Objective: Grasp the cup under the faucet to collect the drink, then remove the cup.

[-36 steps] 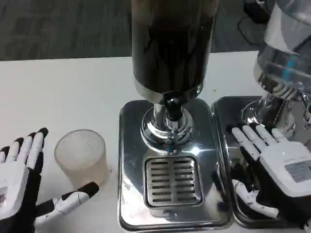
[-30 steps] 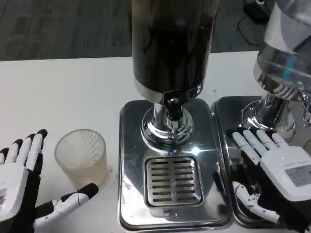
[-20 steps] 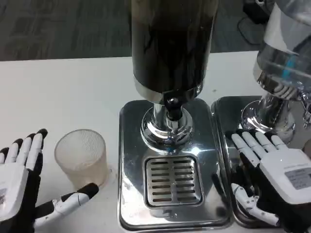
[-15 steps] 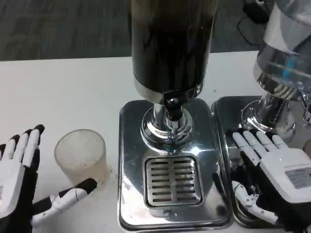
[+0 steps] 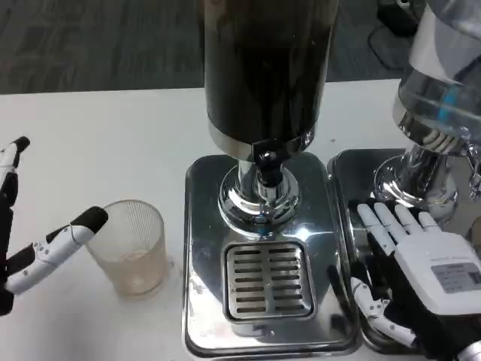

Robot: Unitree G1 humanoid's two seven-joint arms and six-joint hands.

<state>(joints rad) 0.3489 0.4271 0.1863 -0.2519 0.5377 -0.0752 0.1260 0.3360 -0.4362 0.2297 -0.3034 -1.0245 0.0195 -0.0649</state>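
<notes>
A clear ribbed plastic cup stands upright on the white table, left of the steel drip tray, with a little pale liquid at its bottom. The dark drink dispenser rises above the tray, its faucet over the grate. My left hand is at the left edge, fingers spread; one black-tipped finger reaches the cup's left rim. My right hand lies open, fingers spread, over the neighbouring tray on the right, holding nothing.
A second dispenser with a clear tank stands at the back right on its own steel tray. The table's far edge runs along the top, with dark carpet beyond. White tabletop stretches behind the cup.
My left hand has lifted and drawn back to the left, away from the cup's front; one finger now sits at the cup's rim. The right hand has hardly moved.
</notes>
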